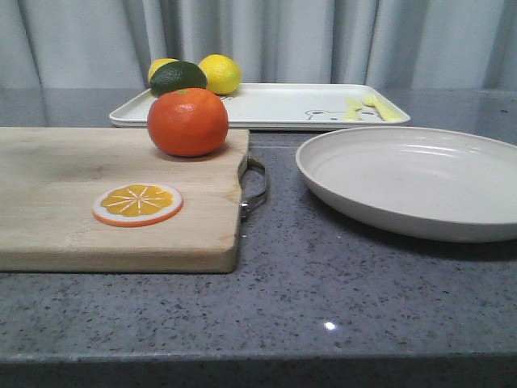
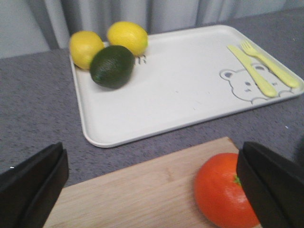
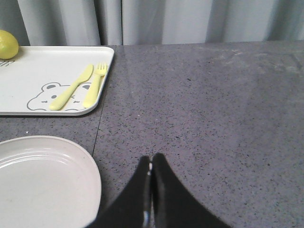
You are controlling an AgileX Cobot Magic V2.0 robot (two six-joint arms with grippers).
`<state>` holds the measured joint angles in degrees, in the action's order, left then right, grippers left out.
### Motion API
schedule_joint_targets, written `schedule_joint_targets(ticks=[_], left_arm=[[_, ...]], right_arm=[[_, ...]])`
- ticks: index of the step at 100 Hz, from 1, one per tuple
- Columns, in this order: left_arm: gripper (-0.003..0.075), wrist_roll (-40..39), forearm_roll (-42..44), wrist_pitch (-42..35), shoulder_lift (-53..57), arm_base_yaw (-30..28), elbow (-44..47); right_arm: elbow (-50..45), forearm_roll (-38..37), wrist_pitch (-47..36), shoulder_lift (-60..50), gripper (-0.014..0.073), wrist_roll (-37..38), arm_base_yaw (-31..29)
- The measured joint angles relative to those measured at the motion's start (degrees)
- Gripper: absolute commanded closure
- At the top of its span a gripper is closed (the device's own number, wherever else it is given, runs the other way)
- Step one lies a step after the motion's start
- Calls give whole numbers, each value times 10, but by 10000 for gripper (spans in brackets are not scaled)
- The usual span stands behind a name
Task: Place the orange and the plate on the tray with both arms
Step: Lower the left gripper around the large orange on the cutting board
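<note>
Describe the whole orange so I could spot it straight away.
Find the wooden cutting board on the left of the grey table. The orange sits at its far right corner: round and glossy, unlike the flat orange slice nearby.

Grey speckled stone counter (image 1: 339, 299), polished, with a small bright glint of light near its front edge. Behind, pale grey curtains (image 1: 323, 40) hanging in soft vertical folds across the whole back. Even, diffuse lighting; faint reflections on the far surface.
</note>
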<state>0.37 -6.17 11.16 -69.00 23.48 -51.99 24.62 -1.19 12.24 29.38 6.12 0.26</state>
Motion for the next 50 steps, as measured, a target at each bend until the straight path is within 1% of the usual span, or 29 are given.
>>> schedule_joint_targets(ticks=[14, 30, 42, 50], left_arm=[[28, 0, -16, 108, -67, 23, -91], [28, 0, -44, 215, -146, 27, -189], [28, 0, -60, 287, -199, 27, -252], [28, 0, -73, 318, -229, 27, -280]], right_arm=[[0, 0, 0, 0, 650, 0, 0], [0, 0, -1, 0, 650, 0, 0], [0, 0, -5, 0, 650, 0, 0], [0, 0, -5, 0, 650, 0, 0]])
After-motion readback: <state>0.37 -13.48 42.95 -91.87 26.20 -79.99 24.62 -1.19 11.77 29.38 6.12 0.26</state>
